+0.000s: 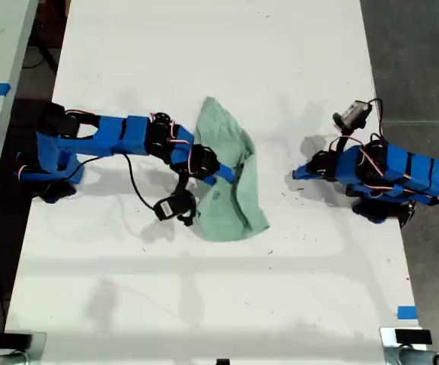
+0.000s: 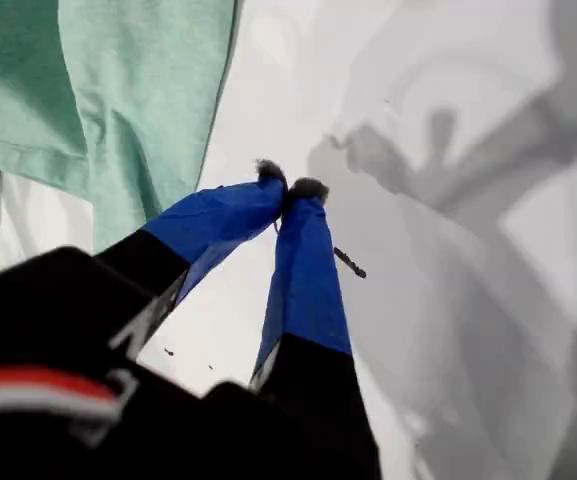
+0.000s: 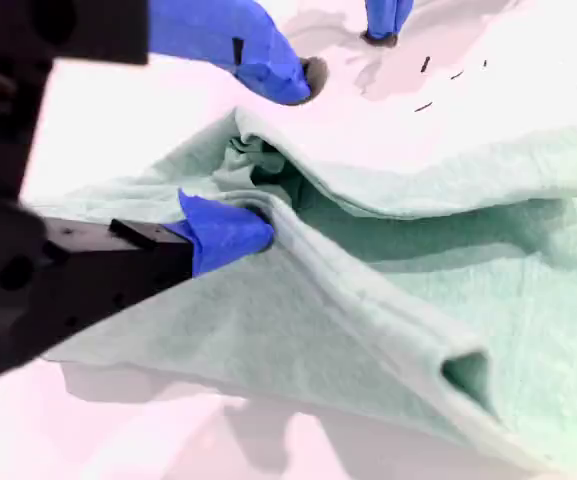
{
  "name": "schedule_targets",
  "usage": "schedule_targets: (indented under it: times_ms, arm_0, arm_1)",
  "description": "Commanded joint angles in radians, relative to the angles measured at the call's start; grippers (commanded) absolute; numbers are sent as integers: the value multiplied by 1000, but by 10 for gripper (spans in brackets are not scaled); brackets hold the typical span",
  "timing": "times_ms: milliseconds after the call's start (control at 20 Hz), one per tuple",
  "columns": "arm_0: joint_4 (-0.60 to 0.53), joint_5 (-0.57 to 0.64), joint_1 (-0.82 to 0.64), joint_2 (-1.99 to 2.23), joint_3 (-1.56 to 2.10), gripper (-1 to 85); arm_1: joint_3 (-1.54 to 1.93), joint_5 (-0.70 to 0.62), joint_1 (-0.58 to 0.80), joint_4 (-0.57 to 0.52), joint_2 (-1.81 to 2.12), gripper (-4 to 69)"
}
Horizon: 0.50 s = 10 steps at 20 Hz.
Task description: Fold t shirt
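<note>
My second gripper [image 3: 268, 160] stands wide over the shirt [image 1: 230, 179], one jaw under a fold. My first gripper [image 2: 290, 188], jaws together and empty, sits at the exterior view's right. Risk: closing bunches several layers.

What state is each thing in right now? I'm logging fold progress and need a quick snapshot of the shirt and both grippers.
t shirt: bunched and wrinkled on the table, partly doubled over, not neatly folded.
my first gripper: shut, empty, over bare table beside the shirt.
my second gripper: open, one finger tucked into a fold of the shirt.
</note>
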Motion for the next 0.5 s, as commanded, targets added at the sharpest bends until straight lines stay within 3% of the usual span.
schedule_targets:
  times_ms: [0, 300, 350, 450]
  arm_0:
    - [-38, 14, -25, 21, -63, 170]
    - [-25, 38, -43, 51, -63, 130]
    - [11, 46, -49, 94, -60, -1]
    - [55, 78, -51, 238, -35, -1]
  arm_1:
    - [57, 8, 6, 5, 18, 22]
    - [57, 8, 5, 5, 18, 22]
    - [57, 8, 5, 5, 18, 22]
    - [57, 8, 5, 5, 18, 22]
